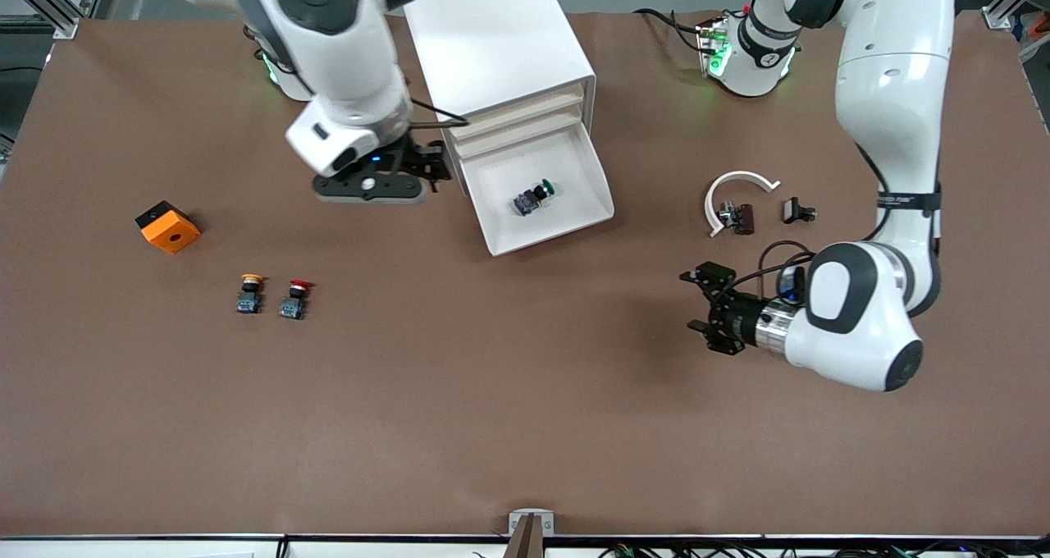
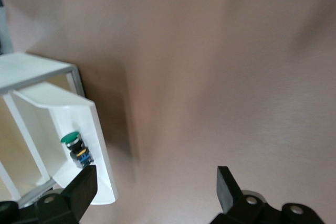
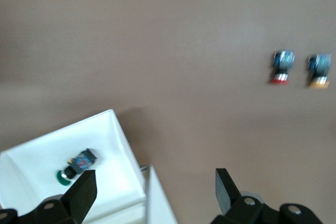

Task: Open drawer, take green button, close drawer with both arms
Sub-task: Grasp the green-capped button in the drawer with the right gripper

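Note:
The white cabinet [image 1: 500, 49] stands at the robots' side of the table. Its lowest drawer [image 1: 551, 236] is pulled out toward the front camera. The green-capped button [image 1: 534, 197] lies on its side in that drawer. My right gripper [image 1: 435, 166] is open beside the cabinet, on the right arm's side, holding nothing. In the right wrist view, the button [image 3: 76, 164] lies in the drawer [image 3: 121, 145] past my open right gripper [image 3: 155, 192]. My left gripper [image 1: 704, 308] hangs open and empty over bare table toward the left arm's end. The left wrist view shows the drawer [image 2: 97, 145] with the button [image 2: 77, 148] and my open left gripper [image 2: 155, 187].
An orange cube [image 1: 168, 226], an orange-capped button [image 1: 250, 292] and a red-capped button [image 1: 295, 298] sit toward the right arm's end. A white curved piece [image 1: 734, 193] and small black parts [image 1: 798, 210] lie near the left arm.

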### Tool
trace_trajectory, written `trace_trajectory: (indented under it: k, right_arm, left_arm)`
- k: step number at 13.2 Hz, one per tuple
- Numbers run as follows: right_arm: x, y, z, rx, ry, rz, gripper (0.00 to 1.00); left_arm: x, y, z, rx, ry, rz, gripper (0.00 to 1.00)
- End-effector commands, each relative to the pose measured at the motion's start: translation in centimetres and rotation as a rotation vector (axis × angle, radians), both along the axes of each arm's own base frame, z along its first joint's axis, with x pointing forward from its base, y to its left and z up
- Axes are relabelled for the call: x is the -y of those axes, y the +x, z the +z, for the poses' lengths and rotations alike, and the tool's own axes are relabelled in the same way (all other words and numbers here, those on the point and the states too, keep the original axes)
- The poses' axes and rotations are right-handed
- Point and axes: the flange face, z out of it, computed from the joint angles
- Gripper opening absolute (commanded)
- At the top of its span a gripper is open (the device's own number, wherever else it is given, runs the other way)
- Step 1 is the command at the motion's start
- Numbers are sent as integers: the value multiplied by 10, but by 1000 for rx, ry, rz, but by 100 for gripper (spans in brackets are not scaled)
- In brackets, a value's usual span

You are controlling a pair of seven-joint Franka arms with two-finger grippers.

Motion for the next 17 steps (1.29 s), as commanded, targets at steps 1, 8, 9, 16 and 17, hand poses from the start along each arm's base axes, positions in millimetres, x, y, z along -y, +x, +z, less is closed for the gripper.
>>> trace_trajectory:
  k: [1,8,9,16,17]
  right_arm:
    - [-48,-19,-28,-3,-14,-195,100]
    - [-112,-23,-113,-59,62,-519,100]
    - [-114,-22,-123,-72,67,-527,100]
    - [-121,-30,-188,-184,10,-568,100]
    - [-122,-33,-194,-188,-3,-583,100]
  left_arm:
    - [-11,1,32,82,59,-87,100]
    - [-44,0,113,240,136,-155,100]
    - [-45,-3,123,263,176,-195,100]
    - [-34,-13,144,374,177,-491,100]
    - [-29,-16,145,382,179,-534,100]
